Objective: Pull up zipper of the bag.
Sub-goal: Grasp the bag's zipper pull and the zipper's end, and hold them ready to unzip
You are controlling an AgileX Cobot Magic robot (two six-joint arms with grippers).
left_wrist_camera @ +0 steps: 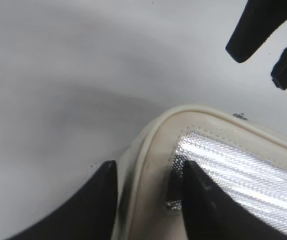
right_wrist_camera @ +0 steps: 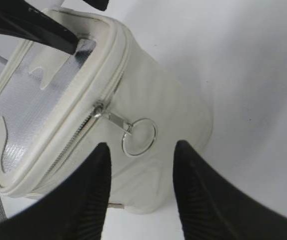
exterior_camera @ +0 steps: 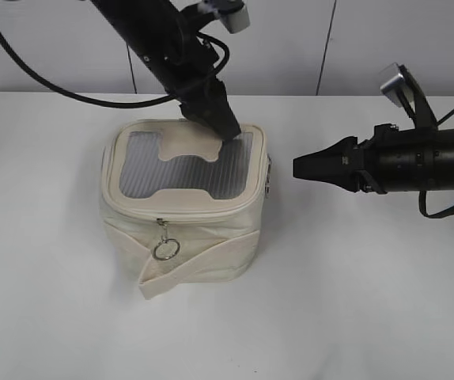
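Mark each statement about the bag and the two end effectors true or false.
1. The left end effector is at the bag's far top corner. True.
2. The right end effector grips a ring pull. False: it is open and clear of the bag, to one side.
3. A ring pull hangs on the bag's near side. True.
4. The bag lies on its side. False: it stands upright, mesh top facing up.
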